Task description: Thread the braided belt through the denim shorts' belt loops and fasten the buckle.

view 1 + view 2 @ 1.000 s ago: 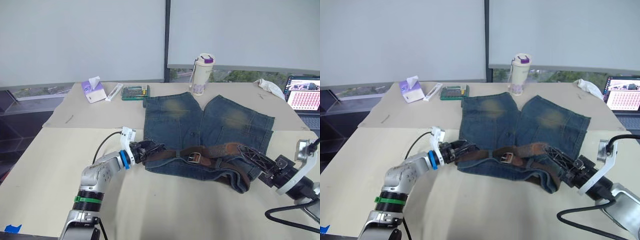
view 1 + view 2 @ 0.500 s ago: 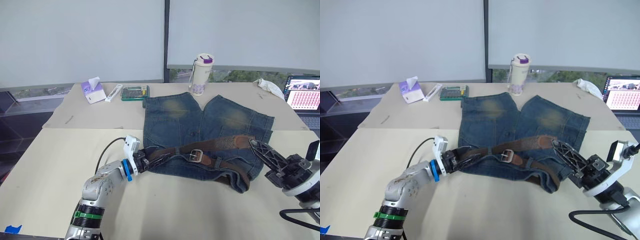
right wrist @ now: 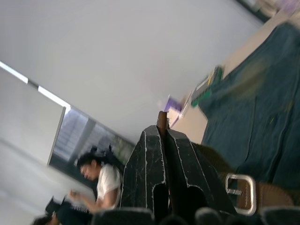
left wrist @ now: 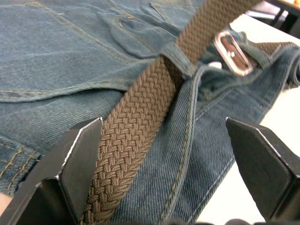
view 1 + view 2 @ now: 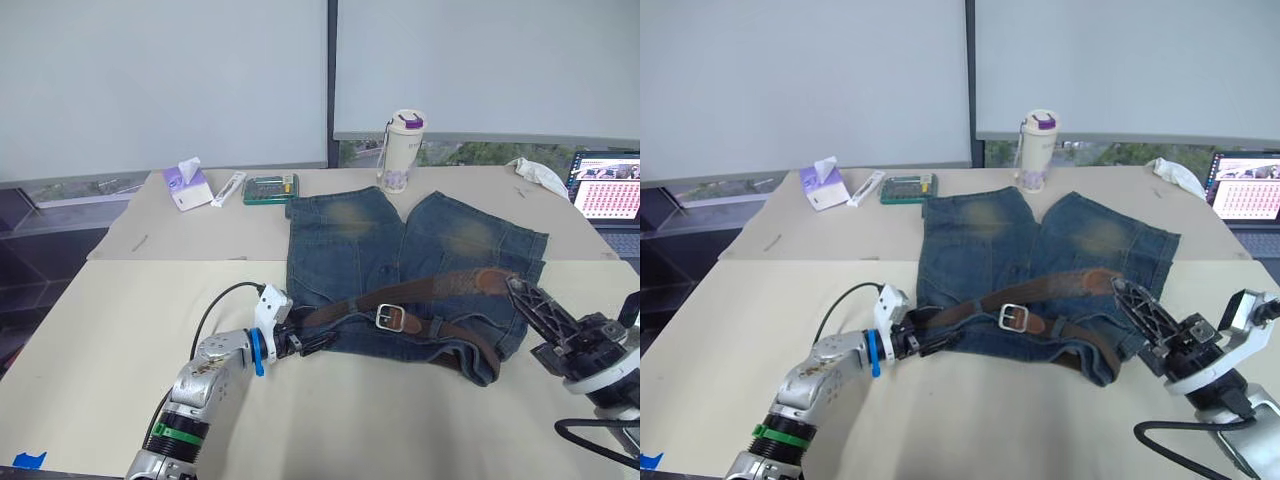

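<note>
1. The braided belt (image 5: 420, 291) is seen threaded under one belt loop (image 4: 180, 63) of the denim shorts (image 5: 410, 245).
2. Its tip is pinched by the right gripper (image 5: 522, 298); the left gripper (image 5: 312, 340) is spread wide around it.
3. The buckle (image 5: 389, 318) is left unfastened.

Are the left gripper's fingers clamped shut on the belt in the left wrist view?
No, the left gripper stands open, its fingers wide apart, with the braided belt running between them.

The right claw (image 3: 164, 136) is pinched tight on the brown braided belt (image 3: 162, 120); below lies the silvery buckle (image 3: 240, 192), the denim shorts (image 3: 253, 103) spread beyond, a person (image 3: 104, 180) far off.
</note>
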